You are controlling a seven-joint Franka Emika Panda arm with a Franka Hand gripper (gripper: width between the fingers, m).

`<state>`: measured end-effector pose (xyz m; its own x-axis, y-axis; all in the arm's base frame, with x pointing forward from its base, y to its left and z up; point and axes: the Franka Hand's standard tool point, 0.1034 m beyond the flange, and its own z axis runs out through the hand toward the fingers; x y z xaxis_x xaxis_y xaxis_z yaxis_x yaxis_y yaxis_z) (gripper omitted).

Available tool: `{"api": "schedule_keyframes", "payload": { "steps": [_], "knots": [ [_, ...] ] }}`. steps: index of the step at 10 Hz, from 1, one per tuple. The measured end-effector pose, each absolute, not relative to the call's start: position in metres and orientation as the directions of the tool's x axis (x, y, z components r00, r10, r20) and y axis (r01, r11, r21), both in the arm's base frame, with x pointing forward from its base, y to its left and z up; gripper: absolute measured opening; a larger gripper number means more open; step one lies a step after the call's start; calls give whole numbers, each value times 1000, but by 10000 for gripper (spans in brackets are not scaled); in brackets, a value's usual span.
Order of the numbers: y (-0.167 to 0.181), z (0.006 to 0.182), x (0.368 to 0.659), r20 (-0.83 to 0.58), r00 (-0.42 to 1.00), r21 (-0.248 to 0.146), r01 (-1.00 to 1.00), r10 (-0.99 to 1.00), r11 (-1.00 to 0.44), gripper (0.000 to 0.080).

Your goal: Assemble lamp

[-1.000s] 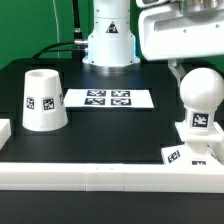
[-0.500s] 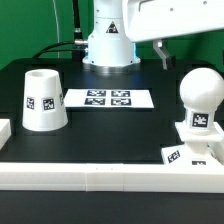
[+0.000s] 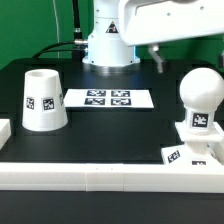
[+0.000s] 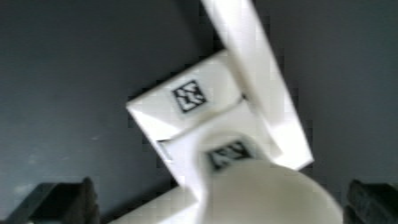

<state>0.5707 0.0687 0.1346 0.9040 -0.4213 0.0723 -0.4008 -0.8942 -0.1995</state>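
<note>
The gripper point(image 4: 210, 203) was open above the bulb point(image 3: 201, 103), its two fingers point(image 4: 59, 201) wide apart and touching nothing. The bulb stood upright on the base point(image 3: 190, 153) at the exterior view's right, near the white front rail point(image 3: 90, 173). The shade point(image 3: 43, 100) stood apart on the black table point(image 3: 110, 135) at the exterior view's left, beside the marker board point(image 3: 108, 99).

Lab: marker board point(image 3: 107, 98), green backdrop point(image 3: 35, 25)
</note>
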Motion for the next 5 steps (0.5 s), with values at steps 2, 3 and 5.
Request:
{"api": "schedule_keyframes", "payload": {
  "steps": [2, 3, 5],
  "knots": [
    [23, 129, 538, 88, 939, -165, -316, -333, -934, 699],
    [11, 132, 539, 93, 934, -162, -327, -345, -931, 699],
    [13, 131, 538, 90, 934, -163, -330, -347, -930, 699]
  ]
}}
